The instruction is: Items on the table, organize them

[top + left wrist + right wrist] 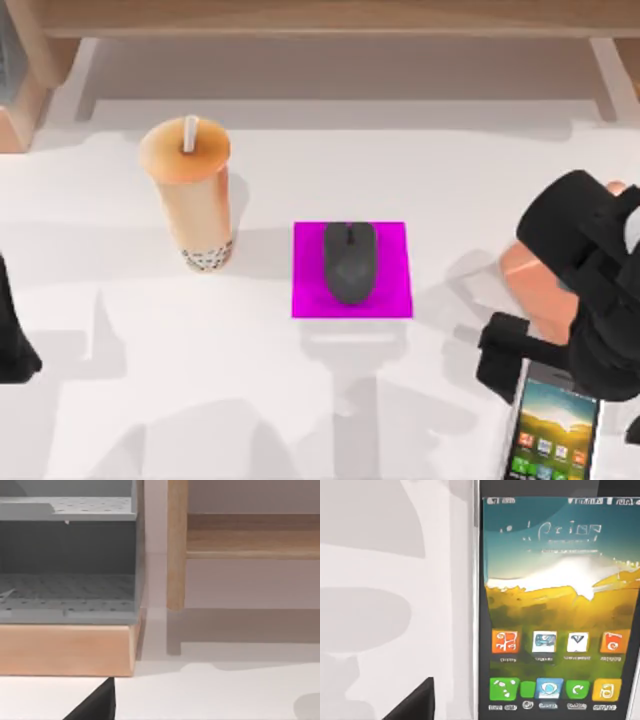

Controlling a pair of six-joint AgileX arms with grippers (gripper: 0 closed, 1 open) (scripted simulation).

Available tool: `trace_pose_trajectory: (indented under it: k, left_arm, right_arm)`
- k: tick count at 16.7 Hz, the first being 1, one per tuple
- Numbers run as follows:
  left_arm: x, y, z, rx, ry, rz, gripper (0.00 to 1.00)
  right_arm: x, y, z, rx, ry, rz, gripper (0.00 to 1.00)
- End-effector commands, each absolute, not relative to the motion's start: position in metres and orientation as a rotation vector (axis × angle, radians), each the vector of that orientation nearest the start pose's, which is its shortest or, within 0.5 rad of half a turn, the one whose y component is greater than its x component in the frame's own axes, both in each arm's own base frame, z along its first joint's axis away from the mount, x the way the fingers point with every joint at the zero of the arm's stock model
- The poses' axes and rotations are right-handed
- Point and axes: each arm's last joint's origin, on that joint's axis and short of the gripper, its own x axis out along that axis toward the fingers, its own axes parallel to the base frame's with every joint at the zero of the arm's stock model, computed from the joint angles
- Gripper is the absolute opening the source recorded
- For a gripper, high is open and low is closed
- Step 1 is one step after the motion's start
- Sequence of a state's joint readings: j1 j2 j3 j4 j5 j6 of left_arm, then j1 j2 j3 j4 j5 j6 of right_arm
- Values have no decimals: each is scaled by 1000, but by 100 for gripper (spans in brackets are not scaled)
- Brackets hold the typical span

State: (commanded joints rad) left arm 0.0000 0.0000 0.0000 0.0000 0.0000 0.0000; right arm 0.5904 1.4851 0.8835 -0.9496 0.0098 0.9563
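Smartphone lies flat at the table's five o'clock, under the right gripper, finger state unclear; thin, stiff, slippery, best pinched across its long silver edges.

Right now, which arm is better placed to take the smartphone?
Right, probably. The right arm hangs directly over the smartphone at the table's right near corner, while the left arm sits parked at the far left edge.

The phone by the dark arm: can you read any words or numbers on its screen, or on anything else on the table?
smartphone: rows of coloured app icons with captions beneath and a line of large characters near the top, all too blurred to read.
bubble tea cup: no lettering.
computer mouse and the magenta mat: none.
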Motion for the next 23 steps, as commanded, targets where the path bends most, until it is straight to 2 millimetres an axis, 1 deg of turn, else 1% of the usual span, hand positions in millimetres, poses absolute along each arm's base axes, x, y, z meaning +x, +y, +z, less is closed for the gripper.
trace_pose_trajectory:
  k: [5, 7, 12, 14, 16, 19, 23]
  left_arm:
    - [106, -1, 160, 0, 0, 0, 100]
    - [106, -1, 160, 0, 0, 0, 100]
    - [106, -1, 160, 0, 0, 0, 100]
    - [106, -1, 160, 0, 0, 0, 100]
    - [106, -1, 160, 0, 0, 0, 100]
    - [106, -1, 160, 0, 0, 0, 100]
    - [106, -1, 160, 0, 0, 0, 100]
  right_arm:
    - [201, 136, 172, 292, 1532, -282, 100]
    - [202, 137, 161, 292, 1531, -282, 100]
    - [203, 137, 122, 292, 1531, -282, 100]
    - [202, 136, 110, 293, 1530, -281, 100]
    - [201, 135, 105, 292, 1531, -282, 100]
    - [201, 135, 105, 292, 1531, -282, 100]
    - [201, 135, 105, 292, 1531, -282, 70]
